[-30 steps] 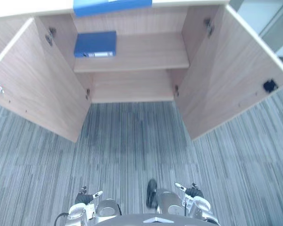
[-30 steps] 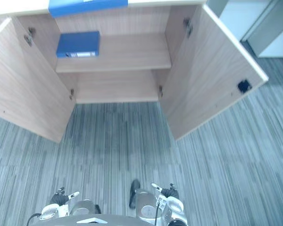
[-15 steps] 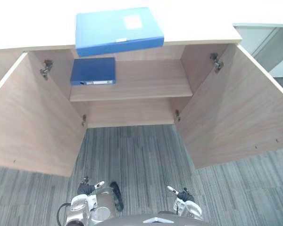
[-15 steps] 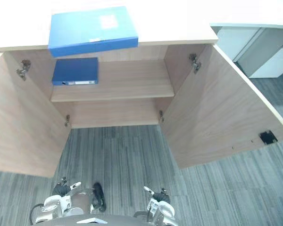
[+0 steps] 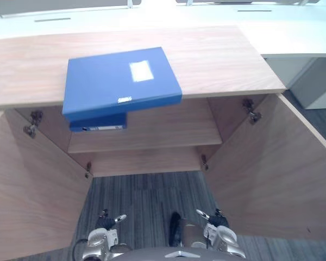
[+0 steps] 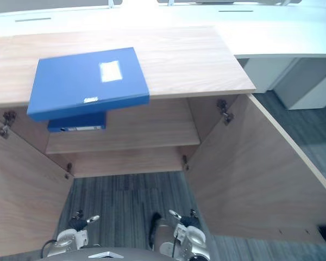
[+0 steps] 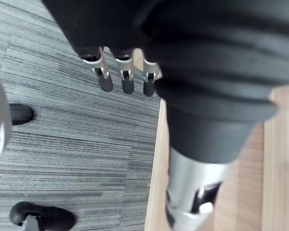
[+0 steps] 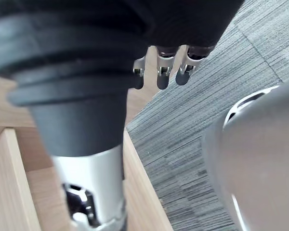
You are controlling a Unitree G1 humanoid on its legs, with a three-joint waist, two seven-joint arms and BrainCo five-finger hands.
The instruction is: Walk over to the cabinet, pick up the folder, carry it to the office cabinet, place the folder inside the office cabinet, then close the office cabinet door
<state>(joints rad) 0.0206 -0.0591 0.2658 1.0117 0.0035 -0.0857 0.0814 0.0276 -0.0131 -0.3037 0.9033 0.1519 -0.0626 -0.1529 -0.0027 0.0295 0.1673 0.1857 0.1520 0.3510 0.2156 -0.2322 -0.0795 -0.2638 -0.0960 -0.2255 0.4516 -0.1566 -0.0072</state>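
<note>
A large blue folder point(image 5: 119, 81) with a white label lies flat on the wooden cabinet top point(image 5: 217, 60), its front edge overhanging the opening. A second, darker blue folder point(image 5: 98, 123) lies on the left of the inner shelf point(image 5: 163, 138), just under the first. Both hands hang low in front of the cabinet, far below the folders: my left hand point(image 5: 106, 222) and my right hand point(image 5: 214, 219). In the wrist views the left hand's fingers point(image 7: 120, 79) and the right hand's fingers point(image 8: 164, 72) are relaxed over the carpet and hold nothing.
Both cabinet doors stand wide open: the left door point(image 5: 22, 190) and the right door point(image 5: 271, 174) flank a strip of grey striped carpet point(image 5: 146, 201). A white desk top point(image 5: 293, 32) runs behind and to the right of the cabinet.
The camera has swung upward and the cabinet sits nearer: its top and the whole large folder now show. Both hands still hang low and hold nothing.
</note>
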